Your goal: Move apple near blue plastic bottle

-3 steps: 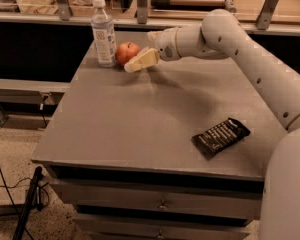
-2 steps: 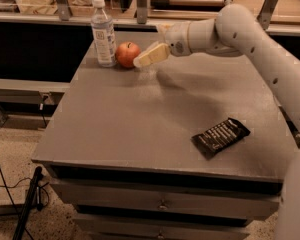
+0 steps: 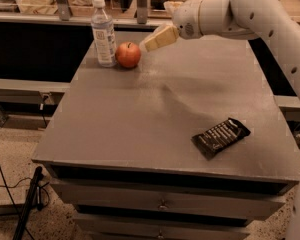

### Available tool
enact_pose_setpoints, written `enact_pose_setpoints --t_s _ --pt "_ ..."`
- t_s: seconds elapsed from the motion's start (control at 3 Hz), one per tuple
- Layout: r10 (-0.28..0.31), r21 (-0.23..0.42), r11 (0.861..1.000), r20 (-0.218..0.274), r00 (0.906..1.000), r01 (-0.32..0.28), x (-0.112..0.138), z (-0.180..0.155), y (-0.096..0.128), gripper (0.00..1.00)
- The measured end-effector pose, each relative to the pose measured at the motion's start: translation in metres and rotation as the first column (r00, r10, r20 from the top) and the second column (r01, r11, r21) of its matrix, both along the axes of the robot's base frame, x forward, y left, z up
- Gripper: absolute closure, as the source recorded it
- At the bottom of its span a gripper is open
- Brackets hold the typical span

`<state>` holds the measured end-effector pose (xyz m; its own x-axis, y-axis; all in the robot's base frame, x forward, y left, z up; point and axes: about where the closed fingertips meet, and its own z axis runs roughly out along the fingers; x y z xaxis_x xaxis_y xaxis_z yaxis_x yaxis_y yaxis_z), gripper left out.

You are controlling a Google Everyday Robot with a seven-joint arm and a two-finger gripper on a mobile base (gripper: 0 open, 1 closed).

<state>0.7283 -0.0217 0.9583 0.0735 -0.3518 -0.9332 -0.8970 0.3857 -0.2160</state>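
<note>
Grey table [image 3: 140, 114]: hand [image 3: 160, 37] hangs just beside apple [image 3: 128, 54] (by bottle [image 3: 103, 33]).

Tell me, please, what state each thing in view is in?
apple: resting on the table, close beside the bottle.
blue plastic bottle: upright, white cap on.
black snack wrapper: lying flat, front right of the table.
pincer: in the air just right of the apple, holding nothing.
drawer: shut.
</note>
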Motion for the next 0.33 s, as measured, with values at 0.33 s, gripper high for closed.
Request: enact_pose_setpoints --t_s 0.33 --pt "0.0 0.0 1.0 0.0 1.0 0.0 0.0 0.0 0.0001 0.0"
